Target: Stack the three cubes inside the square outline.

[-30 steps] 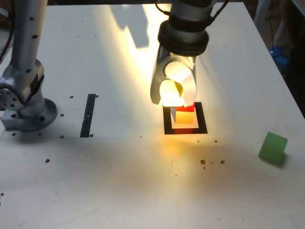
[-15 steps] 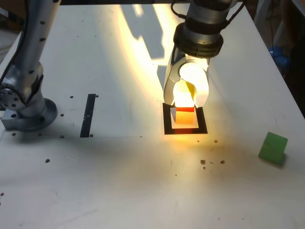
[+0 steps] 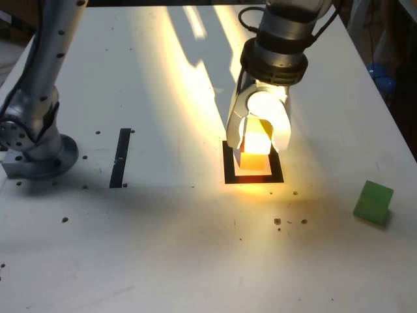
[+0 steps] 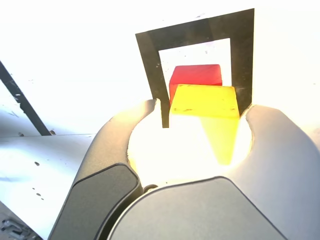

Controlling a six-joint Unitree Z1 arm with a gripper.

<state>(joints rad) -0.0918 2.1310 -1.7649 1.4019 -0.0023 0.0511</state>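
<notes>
My gripper (image 3: 258, 145) hangs over the square outline (image 3: 228, 171), shut on the yellow cube (image 3: 257, 139), which glows in the gripper's light. In the wrist view the yellow cube (image 4: 204, 100) sits between the two fingers of the gripper (image 4: 204, 107). It is just above the red cube (image 4: 196, 75), which rests inside the black outline (image 4: 150, 55); whether the two touch I cannot tell. The red cube is mostly hidden in the exterior view. The green cube (image 3: 373, 202) lies alone on the table at the exterior view's right, well away from the outline.
A straight black tape strip (image 3: 120, 158) lies to the exterior view's left of the outline and also shows in the wrist view (image 4: 20, 102). The arm's grey base (image 3: 36, 153) stands at the far left. Small dark specks dot the white table (image 3: 195, 248).
The gripper has shifted toward the exterior view's right with the yellow cube, from the outline's left edge to over its centre and the red cube. The green cube has not moved.
</notes>
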